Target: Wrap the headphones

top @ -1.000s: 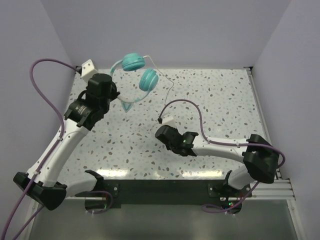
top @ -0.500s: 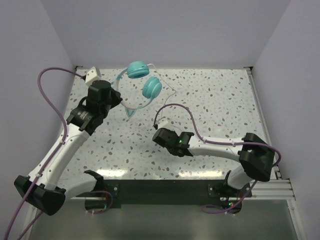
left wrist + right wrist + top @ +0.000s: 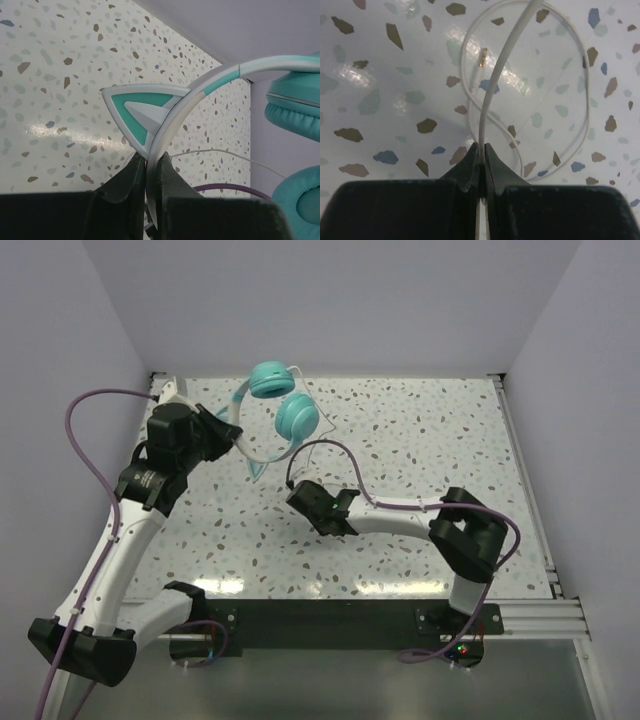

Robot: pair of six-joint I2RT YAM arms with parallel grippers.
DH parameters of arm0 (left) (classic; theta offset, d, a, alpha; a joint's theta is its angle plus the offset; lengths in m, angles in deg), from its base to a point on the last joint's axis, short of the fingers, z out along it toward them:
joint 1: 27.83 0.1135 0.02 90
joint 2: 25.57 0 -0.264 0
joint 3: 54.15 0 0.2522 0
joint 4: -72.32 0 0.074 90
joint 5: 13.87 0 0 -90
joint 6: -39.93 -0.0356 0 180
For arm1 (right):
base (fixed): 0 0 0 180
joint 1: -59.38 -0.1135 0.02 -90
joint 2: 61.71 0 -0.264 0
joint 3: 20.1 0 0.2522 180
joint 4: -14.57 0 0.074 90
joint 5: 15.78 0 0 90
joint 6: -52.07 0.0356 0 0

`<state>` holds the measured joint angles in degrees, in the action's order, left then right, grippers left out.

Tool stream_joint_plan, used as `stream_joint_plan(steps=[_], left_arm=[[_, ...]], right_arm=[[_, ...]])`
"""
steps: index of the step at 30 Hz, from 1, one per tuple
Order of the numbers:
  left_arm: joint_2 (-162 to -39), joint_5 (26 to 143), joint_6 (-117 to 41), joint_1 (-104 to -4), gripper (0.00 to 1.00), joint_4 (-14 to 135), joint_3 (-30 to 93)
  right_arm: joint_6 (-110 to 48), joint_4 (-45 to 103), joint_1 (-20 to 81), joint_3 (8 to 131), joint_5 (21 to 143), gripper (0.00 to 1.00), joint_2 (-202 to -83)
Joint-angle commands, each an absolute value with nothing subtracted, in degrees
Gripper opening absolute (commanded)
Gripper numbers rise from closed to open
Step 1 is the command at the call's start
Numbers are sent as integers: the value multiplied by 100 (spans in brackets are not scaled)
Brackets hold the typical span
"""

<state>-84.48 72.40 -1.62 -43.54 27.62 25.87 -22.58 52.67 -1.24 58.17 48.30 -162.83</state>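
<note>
The turquoise headphones (image 3: 283, 400) hang in the air over the far left of the table, with two teal earcups and a pale headband (image 3: 243, 410). My left gripper (image 3: 232, 433) is shut on the headband (image 3: 200, 95), just below its teal cat-ear tab (image 3: 135, 107), as the left wrist view (image 3: 152, 162) shows. The earcups (image 3: 295, 105) are at that view's right. My right gripper (image 3: 296, 492) is just below the headphones and is shut on the thin whitish cord (image 3: 495, 85), as the right wrist view (image 3: 481, 150) shows. The cord's loose end loops on the table, gold plug tip (image 3: 482, 56) showing.
The speckled table (image 3: 420, 440) is walled at the back and both sides. A purple arm cable (image 3: 330, 452) arcs over the right wrist close to the headphones. Another purple cable (image 3: 85, 430) loops by the left wall.
My right gripper has moved left and a little farther back with the cord, closer under the headphones. My left arm has shifted the headphones slightly down and right, then held them.
</note>
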Motion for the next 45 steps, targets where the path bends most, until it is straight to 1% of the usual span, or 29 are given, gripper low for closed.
stream_joint_plan(steps=[1,7,12,19,28,29,31,32,38,45], left_arm=[[-8393,8052,135,-4304,0,3500,2763],[-8515,8219,301,-4216,0,3719,2676],[-8656,8693,644,-4128,0,4080,2614],[-8718,8721,1048,-4067,0,4458,2675],[-8964,7640,1515,-3908,0,4529,2904],[-8964,7247,1462,-3908,0,4520,2921],[-9034,6841,1252,-3908,0,4319,3053],[-9069,6448,1190,-3908,0,4222,3106],[-9184,5207,452,-3900,0,4011,3212],[-9262,3826,-550,-3908,0,3949,3115]], right_arm=[[-2510,5135,-144,6449,5145,0,-16805],[-2448,4996,-205,6696,5689,0,-17166],[-2606,4837,-337,6556,5691,0,-17227],[-2729,4863,-521,6749,6033,0,-17412],[-2651,4890,-1136,6565,5892,0,-17264],[-2624,4899,-1154,6478,5884,0,-17167],[-2589,4925,-1233,6372,5840,0,-17009],[-2598,4925,-1268,6267,5831,0,-16826],[-2528,5285,-1409,5985,5542,0,-16139],[-2308,5890,-1524,5598,5181,0,-14909]])
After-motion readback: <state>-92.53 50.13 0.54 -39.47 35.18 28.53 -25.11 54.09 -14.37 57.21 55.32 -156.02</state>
